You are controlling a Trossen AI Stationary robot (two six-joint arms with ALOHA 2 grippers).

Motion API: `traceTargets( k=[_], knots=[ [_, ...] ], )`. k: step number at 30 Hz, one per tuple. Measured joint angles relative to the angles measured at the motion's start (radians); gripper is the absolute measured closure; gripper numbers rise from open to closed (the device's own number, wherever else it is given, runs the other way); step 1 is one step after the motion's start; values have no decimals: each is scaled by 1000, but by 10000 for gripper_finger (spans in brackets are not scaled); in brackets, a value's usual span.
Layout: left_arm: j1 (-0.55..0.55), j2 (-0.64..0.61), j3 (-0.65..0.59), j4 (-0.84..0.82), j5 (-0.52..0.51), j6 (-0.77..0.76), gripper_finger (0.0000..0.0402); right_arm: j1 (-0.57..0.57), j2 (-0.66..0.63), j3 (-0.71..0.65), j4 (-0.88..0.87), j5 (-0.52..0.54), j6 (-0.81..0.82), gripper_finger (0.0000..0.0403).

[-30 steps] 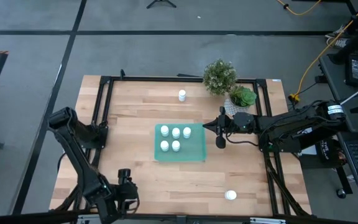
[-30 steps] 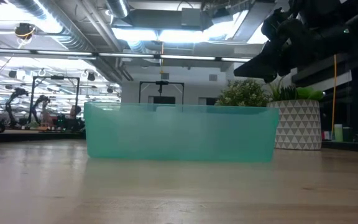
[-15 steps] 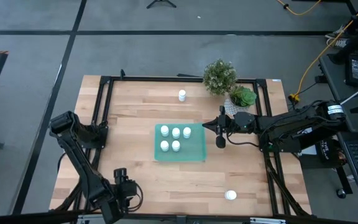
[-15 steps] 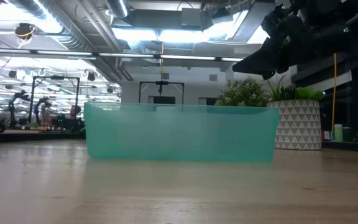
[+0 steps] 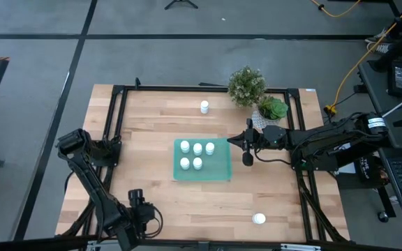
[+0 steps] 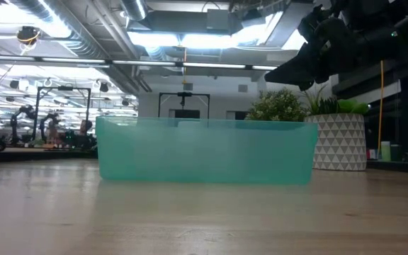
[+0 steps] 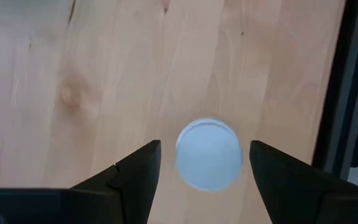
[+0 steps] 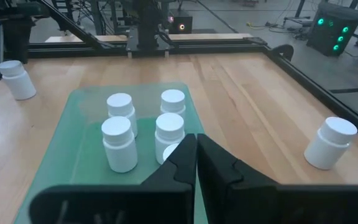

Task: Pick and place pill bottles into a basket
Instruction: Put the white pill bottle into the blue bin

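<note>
Pale wooden table (image 5: 152,188), workshop behind

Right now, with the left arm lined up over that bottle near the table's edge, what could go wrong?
1. The left end effector is open and lined up toward a white bottle close to the table's black frame; an off-centre close might tip it or roll it off.
2. The basket already holds five bottles; a careless drop could topple them.
3. The right end effector, shut, hovers at the basket's right edge, so the arms might collide.
</note>
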Motion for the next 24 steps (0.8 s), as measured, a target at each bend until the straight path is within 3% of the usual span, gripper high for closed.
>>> traceTargets(
  k=[24],
  knots=[
    [15, 25, -1, -3, 42, -49, 162, 0, 0, 0, 0, 0, 0, 386]
  ],
)
